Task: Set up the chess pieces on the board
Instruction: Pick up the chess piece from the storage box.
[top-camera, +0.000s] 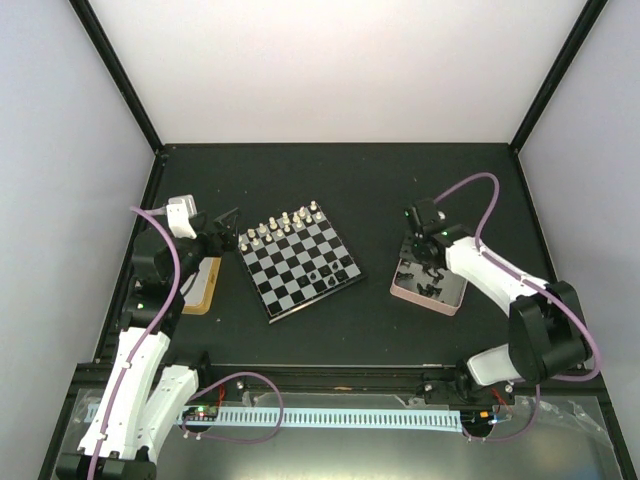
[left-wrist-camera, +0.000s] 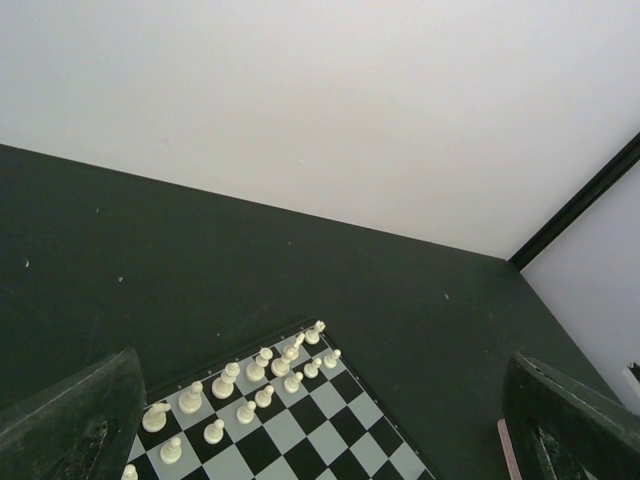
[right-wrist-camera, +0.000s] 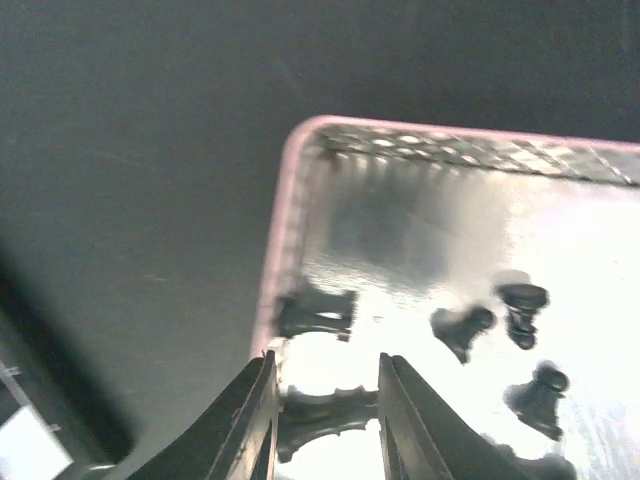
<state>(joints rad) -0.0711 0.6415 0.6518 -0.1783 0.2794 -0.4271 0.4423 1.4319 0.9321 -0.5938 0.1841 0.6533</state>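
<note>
The board (top-camera: 300, 262) lies mid-table, turned at an angle. Several white chess pieces (top-camera: 285, 225) stand in two rows along its far edge, also seen in the left wrist view (left-wrist-camera: 255, 375). Several black pieces stand on the board's near half. My left gripper (top-camera: 228, 222) hovers wide open and empty by the board's left corner, its fingers (left-wrist-camera: 70, 420) at the frame's lower corners. My right gripper (right-wrist-camera: 325, 400) is low inside the pink-rimmed tray (right-wrist-camera: 285, 220), partly open. A black piece (right-wrist-camera: 325, 415) lies on its side across the gap between its fingers.
More black pieces (right-wrist-camera: 462, 328) lie loose in the pink-rimmed tray (top-camera: 400, 290), one (right-wrist-camera: 318, 310) just beyond my right fingertips by the rim. A tan-rimmed tray (top-camera: 205, 290) sits under my left arm. Dark frame posts stand at the table's far corners.
</note>
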